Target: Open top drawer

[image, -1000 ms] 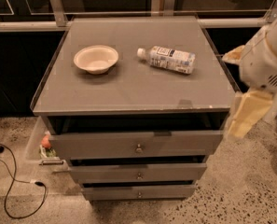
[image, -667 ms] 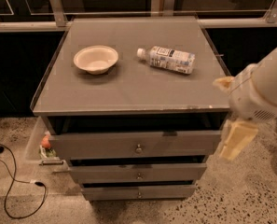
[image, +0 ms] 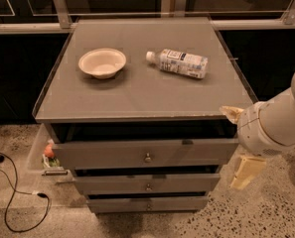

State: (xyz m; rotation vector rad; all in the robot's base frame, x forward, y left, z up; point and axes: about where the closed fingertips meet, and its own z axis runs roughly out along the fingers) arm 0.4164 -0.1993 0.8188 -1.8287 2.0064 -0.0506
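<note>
— Where is the top drawer [image: 112,155] found?
— Just under the cabinet top [image: 137,95], its front set slightly out and its knob [image: 147,157] at centre.
— And the gripper [image: 240,150]?
— It is held at the drawer's right end (spread wide open), so the knob lies to its left.

Only one view is given. The cabinet [image: 137,93] is seen from above and in front, at close range, with the lens tilted downward onto its top and front. The gripper [image: 239,145] is caught at the frame's right edge, beside the cabinet's front right corner.
</note>
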